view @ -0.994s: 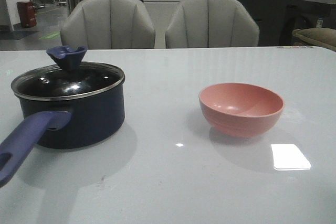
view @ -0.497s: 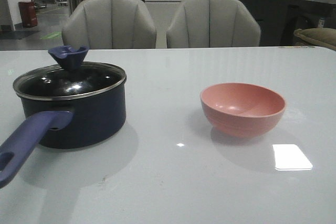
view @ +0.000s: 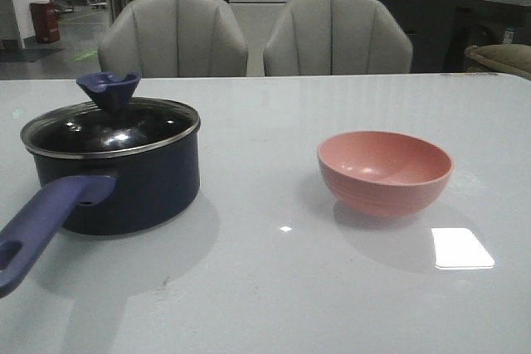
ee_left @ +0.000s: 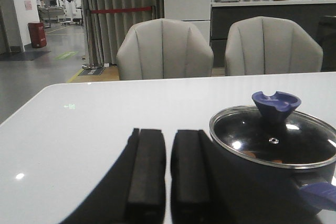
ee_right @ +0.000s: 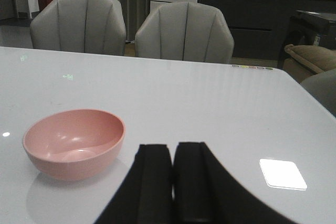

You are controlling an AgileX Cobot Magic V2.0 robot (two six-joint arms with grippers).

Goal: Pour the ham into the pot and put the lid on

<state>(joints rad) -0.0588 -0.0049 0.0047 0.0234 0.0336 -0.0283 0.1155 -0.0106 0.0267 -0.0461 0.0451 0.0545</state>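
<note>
The dark navy pot stands at the table's left, its purple-blue handle pointing to the front left. The glass lid with its blue knob sits on the pot. In the left wrist view a few small orange-pink ham bits show through the lid. The salmon-pink bowl stands upright and empty at the right. My left gripper is shut and empty, just beside the pot. My right gripper is shut and empty, to the right of the bowl. Neither gripper shows in the front view.
Two grey chairs stand behind the table's far edge. A bright light patch lies on the white table in front of the bowl.
Nothing on the table has moved; the front view has only shifted very slightly.
</note>
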